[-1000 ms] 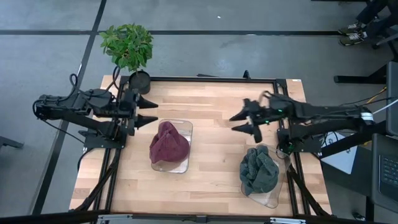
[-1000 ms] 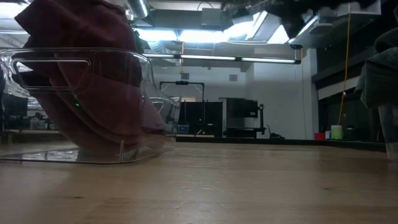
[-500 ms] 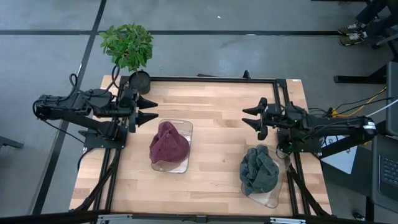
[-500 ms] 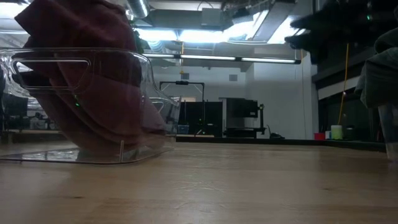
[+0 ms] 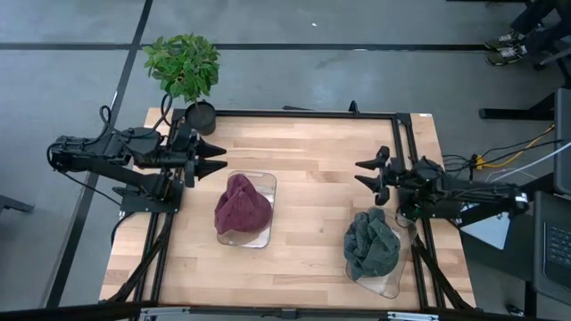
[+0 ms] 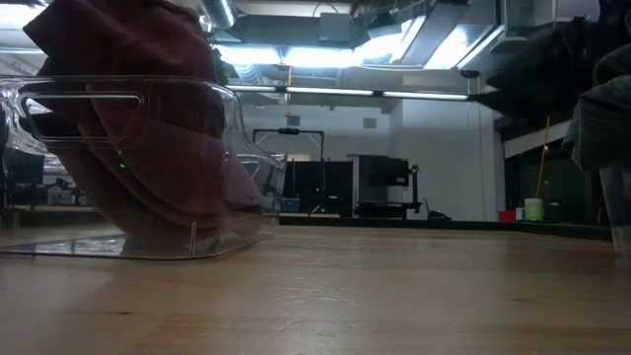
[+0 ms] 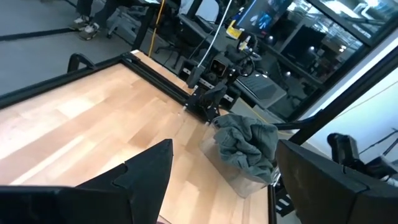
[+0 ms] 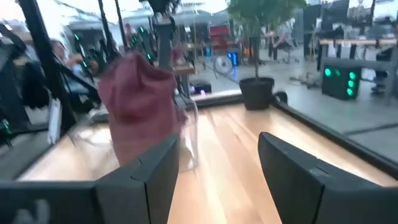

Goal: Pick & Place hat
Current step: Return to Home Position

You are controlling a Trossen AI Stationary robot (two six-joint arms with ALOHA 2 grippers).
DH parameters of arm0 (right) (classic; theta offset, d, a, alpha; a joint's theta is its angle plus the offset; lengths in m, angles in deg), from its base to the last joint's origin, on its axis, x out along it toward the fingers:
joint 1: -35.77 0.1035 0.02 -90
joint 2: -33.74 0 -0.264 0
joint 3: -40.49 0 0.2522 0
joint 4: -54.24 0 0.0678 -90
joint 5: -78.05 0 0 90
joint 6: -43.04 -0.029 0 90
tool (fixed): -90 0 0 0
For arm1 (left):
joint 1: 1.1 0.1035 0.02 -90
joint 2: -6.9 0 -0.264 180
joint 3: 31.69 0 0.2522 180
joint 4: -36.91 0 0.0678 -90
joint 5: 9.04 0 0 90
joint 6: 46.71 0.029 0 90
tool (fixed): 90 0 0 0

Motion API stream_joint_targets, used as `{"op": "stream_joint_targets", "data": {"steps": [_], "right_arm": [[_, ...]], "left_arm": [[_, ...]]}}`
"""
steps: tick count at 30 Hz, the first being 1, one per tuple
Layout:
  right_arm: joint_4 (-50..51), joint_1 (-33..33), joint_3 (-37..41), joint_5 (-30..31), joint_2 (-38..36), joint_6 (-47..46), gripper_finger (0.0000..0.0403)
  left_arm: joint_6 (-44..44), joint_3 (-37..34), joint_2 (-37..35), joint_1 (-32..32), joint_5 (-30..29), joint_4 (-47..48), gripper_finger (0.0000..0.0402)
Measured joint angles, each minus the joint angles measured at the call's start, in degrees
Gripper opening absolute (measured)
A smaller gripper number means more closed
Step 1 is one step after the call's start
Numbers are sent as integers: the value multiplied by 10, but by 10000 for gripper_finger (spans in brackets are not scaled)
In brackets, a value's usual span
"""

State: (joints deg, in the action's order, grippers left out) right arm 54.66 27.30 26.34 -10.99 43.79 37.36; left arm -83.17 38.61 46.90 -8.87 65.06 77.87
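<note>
A maroon hat [image 5: 243, 207] sits bunched up in a clear plastic container [image 5: 264, 181] left of the table's middle; it also shows in the right wrist view [image 8: 137, 102] and the low view [image 6: 118, 118]. A grey-green hat [image 5: 372, 244] lies in a second clear container [image 5: 389, 287] near the right front corner, seen too in the left wrist view [image 7: 244, 142]. My left gripper [image 5: 219, 160] hovers open beyond the maroon hat, at the table's left side. My right gripper [image 5: 364, 174] is open, held low beyond the green hat, with nothing between its fingers [image 8: 155, 168].
A potted plant [image 5: 186, 69] stands at the far left corner. A black frame [image 5: 303, 114] runs round the table's edges. Bare wood lies between the two containers and along the far side. The right arm [image 6: 552, 69] shows dark at the low view's upper right.
My right gripper has drawn back toward the table's right edge and sunk lower, levelling out, its fingers still apart. My left gripper has stayed in place and rolled a little about its own pointing line. Both hats have kept still.
</note>
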Motion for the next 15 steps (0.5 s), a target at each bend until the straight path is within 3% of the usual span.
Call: {"op": "stream_joint_targets", "data": {"steps": [6, 15], "right_arm": [[128, -28, -1, -5, -58, 21, 215], [127, -52, -1, -21, -56, 44, 215]], "left_arm": [[-19, 0, 0, 0, -7, 3, 279], [-54, 0, -13, 0, -12, 34, 279]]}}
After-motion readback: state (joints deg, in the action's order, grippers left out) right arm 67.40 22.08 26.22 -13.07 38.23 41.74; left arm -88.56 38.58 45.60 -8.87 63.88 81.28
